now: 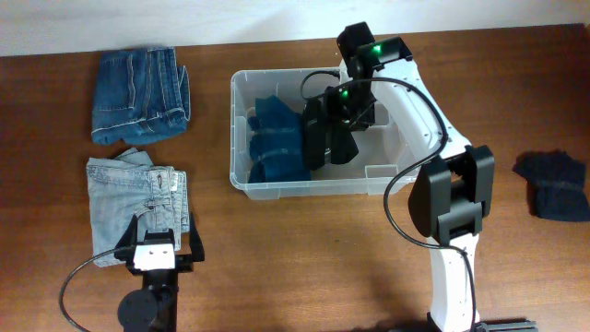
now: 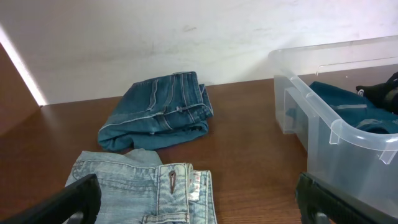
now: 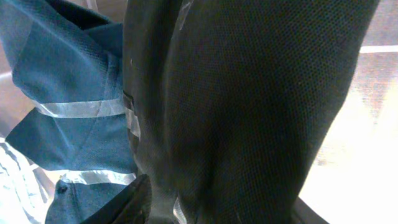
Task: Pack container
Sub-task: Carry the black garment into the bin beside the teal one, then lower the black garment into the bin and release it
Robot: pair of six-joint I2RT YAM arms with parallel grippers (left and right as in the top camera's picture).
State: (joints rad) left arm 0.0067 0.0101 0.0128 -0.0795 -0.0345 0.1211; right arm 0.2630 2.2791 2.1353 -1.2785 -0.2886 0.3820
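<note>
The clear container (image 1: 313, 189) stands at mid-table and holds a folded teal garment with pale stripes (image 1: 272, 138). My right gripper (image 1: 343, 129) is down inside the container, half open around a dark grey-black garment (image 1: 318, 134) that hangs next to the teal one. In the right wrist view the dark garment (image 3: 249, 93) fills the space between the fingers (image 3: 217, 205), with the teal garment (image 3: 68, 93) at left. My left gripper (image 1: 166, 231) is open and empty over the near end of light blue jeans (image 1: 138, 194); it also shows in the left wrist view (image 2: 202, 202), with the container (image 2: 336, 130) at right.
Folded dark blue jeans (image 1: 138, 92) lie at the back left, also in the left wrist view (image 2: 158, 112). The light jeans (image 2: 143, 186) lie under the left gripper. A dark navy garment (image 1: 553, 184) lies at the far right. A white wall runs along the table's far edge.
</note>
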